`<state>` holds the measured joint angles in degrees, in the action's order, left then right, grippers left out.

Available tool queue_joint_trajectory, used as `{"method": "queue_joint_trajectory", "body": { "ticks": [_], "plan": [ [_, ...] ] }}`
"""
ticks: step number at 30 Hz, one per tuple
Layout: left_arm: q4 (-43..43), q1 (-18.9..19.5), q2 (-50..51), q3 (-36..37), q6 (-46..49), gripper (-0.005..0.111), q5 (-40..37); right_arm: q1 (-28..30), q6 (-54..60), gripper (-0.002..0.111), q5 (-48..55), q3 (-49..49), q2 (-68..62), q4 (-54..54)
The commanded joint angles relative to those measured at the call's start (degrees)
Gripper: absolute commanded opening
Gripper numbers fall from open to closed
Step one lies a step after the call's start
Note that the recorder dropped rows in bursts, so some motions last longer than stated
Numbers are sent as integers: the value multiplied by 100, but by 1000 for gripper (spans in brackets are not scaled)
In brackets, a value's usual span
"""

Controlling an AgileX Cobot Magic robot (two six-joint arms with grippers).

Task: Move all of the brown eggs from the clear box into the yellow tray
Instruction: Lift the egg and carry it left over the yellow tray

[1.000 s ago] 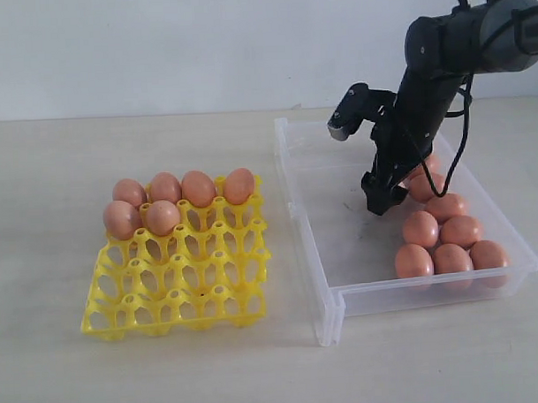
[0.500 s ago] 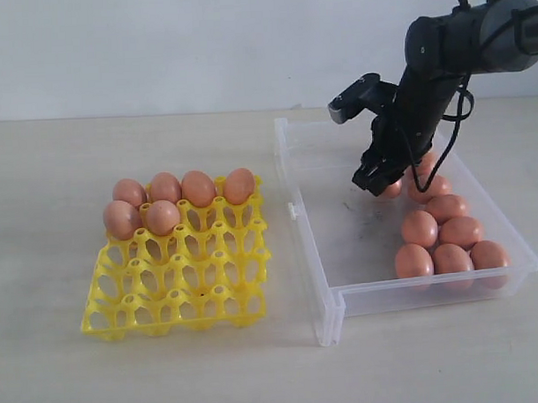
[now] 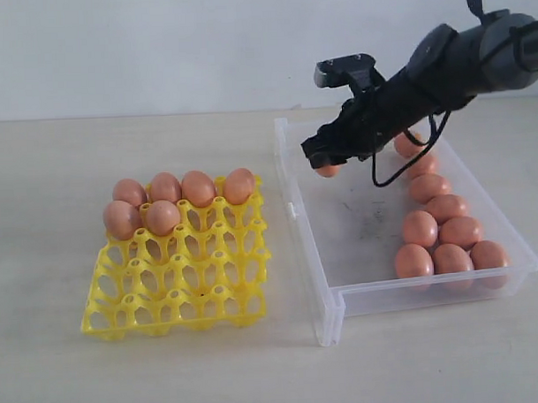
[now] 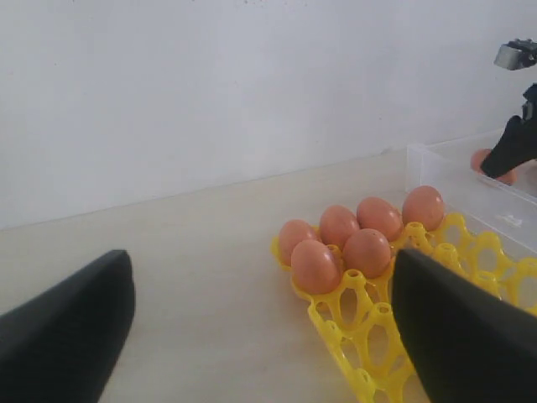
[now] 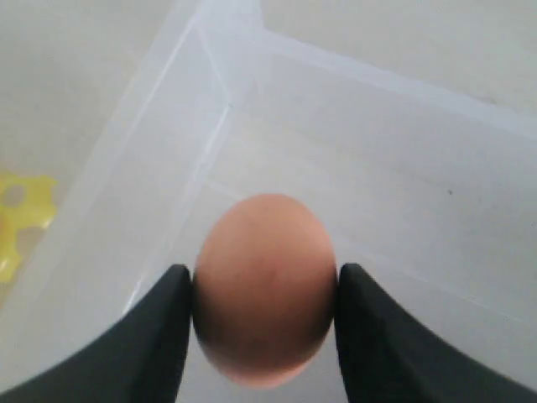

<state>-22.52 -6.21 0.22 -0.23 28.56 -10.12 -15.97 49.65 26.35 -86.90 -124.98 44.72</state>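
Only a sliver of the held brown egg (image 3: 328,171) peeks out under the right jaws in the exterior view; the dark fingers cover the rest. The right wrist view makes it plain: the jaws are part-way closed, both fingers (image 5: 155,336) pressed to the egg's sides. They hold it clear above the floor of the clear box (image 3: 414,294), over its far left part.

The right arm (image 3: 424,77) comes in from the upper right, cut off by the picture edge, and stretches long across the box. It hides part of the rearmost of the loose eggs (image 3: 420,228) along the box's right side.

The left arm is out of the exterior view. Its wrist view shows the left jaws wide apart with nothing between them, and only the fingertips (image 4: 67,327) are in shot.

The yellow tray (image 3: 179,297) sits on the worktop (image 3: 63,368) left of the box, with six eggs (image 3: 198,188) in its two far rows.
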Motion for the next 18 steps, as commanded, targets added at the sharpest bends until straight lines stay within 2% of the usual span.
{"method": "queue_joint_trajectory", "body": {
  "ticks": [1, 3, 4, 8, 13, 15, 16, 18],
  "plan": [
    [-38, -37, -22, 23, -45, 78, 3, -1, 3725, 0, -1472, 971, 45, 3716],
    [-38, -37, -22, 23, -45, 78, 3, 39, 5976, 0, -1320, 1258, 45, 5523],
    [-38, -37, -22, 23, -45, 78, 3, 105, 6608, 0, -756, 1337, 45, 5523],
    [-38, -37, -22, 23, -45, 78, 3, 392, 7206, 0, 1743, 1367, -24, 5523],
    [-38, -37, -22, 23, -45, 78, 3, 701, 7235, 0, 2189, 1367, -24, 5523],
    [-38, -37, -22, 23, -45, 78, 3, 947, 7235, 0, 2909, 1367, -24, 5523],
    [-38, -37, -22, 23, -45, 78, 3, 1098, 7235, 0, 3587, 1367, -24, 5523],
    [-38, -37, -22, 23, -45, 78, 3, 1156, 7235, 0, 4361, 1367, -24, 5523]
  ]
}}
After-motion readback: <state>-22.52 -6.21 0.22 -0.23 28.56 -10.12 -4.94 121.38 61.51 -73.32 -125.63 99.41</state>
